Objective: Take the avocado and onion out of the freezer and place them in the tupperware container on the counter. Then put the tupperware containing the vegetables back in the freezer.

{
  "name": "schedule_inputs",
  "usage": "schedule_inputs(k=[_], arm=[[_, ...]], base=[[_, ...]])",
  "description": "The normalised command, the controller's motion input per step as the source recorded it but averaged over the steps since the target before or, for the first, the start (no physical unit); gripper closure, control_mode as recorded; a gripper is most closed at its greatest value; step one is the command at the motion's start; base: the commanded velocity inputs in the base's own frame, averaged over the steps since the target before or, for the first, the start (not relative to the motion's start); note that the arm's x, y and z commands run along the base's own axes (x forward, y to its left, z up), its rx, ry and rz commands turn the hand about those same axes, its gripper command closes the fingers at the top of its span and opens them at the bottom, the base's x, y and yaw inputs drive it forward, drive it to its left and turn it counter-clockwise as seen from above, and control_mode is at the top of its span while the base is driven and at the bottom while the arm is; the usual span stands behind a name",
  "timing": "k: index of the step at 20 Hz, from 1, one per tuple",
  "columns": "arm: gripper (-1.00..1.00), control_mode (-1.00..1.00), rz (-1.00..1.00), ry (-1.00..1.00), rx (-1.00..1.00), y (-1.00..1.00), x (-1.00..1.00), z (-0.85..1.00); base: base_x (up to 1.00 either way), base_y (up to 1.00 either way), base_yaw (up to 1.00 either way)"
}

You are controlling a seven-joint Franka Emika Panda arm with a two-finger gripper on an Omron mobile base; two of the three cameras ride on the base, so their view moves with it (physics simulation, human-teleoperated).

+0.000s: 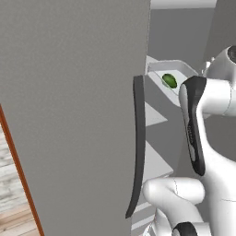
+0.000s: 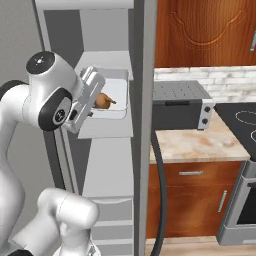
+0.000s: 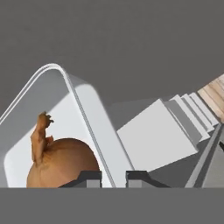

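On my right base view I see a grey toaster oven (image 2: 181,106) sitting against a pale brick backsplash (image 2: 200,74). To its right lies a black stovetop (image 2: 242,120), with the oven front (image 2: 245,210) below it. A reddish-brown upper cabinet (image 2: 205,32) hangs above. Far left on the left base view, a strip of pale wood floor (image 1: 14,203) shows.

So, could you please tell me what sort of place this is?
A simulated home kitchen, it seems: a tall grey freezer standing open, a beige speckled stone counter over reddish-brown cabinets, and a grey toaster oven beside a black stovetop.
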Motion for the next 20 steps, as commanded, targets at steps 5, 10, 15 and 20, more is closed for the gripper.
schedule_inputs(k=[5,10,15,20], arm=[[1.00,-1.00,0.00,0.00,0.05,0.00,0.82,0.08],[1.00,-1.00,0.00,-0.02,0.01,0.00,0.81,0.01],[1.00,-1.00,0.01,0.00,0.00,0.00,0.75,0.03],[1.00,-1.00,0.02,0.00,0.00,0.00,0.68,0.01]], base=[[0.00,0.00,0.00],[0.00,0.00,0.00],[0.00,0.00,0.00],[0.00,0.00,0.00]])
